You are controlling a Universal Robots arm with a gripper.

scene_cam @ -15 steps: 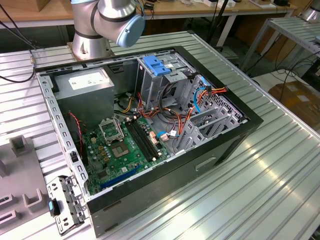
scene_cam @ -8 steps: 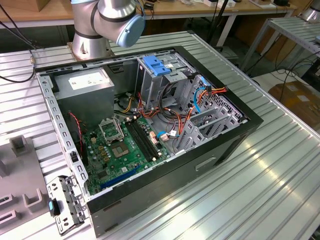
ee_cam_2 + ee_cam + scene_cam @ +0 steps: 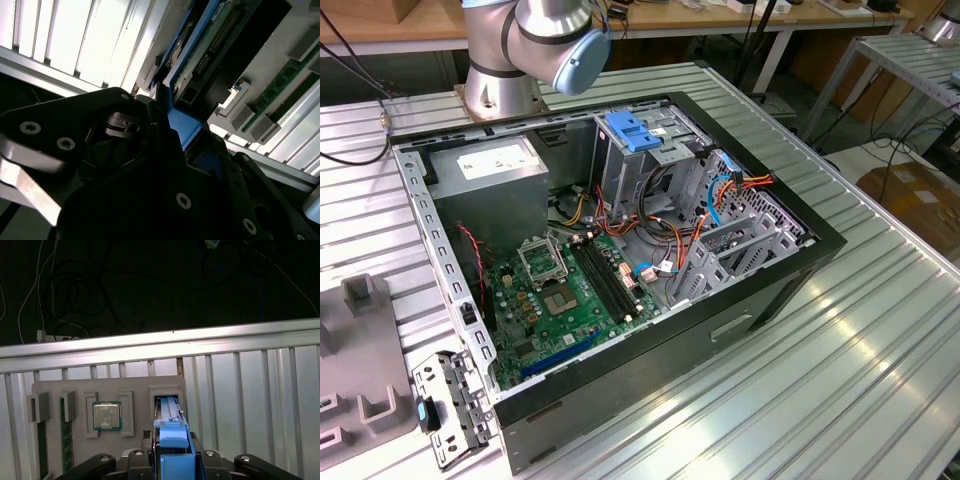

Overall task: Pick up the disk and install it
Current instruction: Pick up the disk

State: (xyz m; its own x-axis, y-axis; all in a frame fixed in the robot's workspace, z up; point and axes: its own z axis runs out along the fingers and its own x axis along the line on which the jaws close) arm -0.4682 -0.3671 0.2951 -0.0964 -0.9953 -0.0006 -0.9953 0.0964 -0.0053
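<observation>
In the first wrist view the disk (image 3: pixel 170 412) stands on edge in a slot of a grey fixture block (image 3: pixel 135 385), its blue carrier rail facing the camera. My gripper (image 3: pixel 173 462) straddles that rail, with a black finger (image 3: pixel 141 460) pressed against each side. The second wrist view shows the disk (image 3: pixel 210 47) from close by. Its circuit-board side and connector are visible, and the blue rail runs into my gripper (image 3: pixel 186 137). In the exterior view the arm's base (image 3: pixel 500 85) stands behind the open computer case (image 3: pixel 620 250).
The fixture block also carries a processor chip (image 3: pixel 106 415) and memory sticks (image 3: pixel 64 440). Ribbed aluminium table (image 3: pixel 250 390) surrounds it. In the case a light-blue slotted bracket (image 3: pixel 635 133) tops the drive cage, beside a grey box (image 3: pixel 490 165). A loose metal bracket (image 3: pixel 445 405) lies at the case's corner.
</observation>
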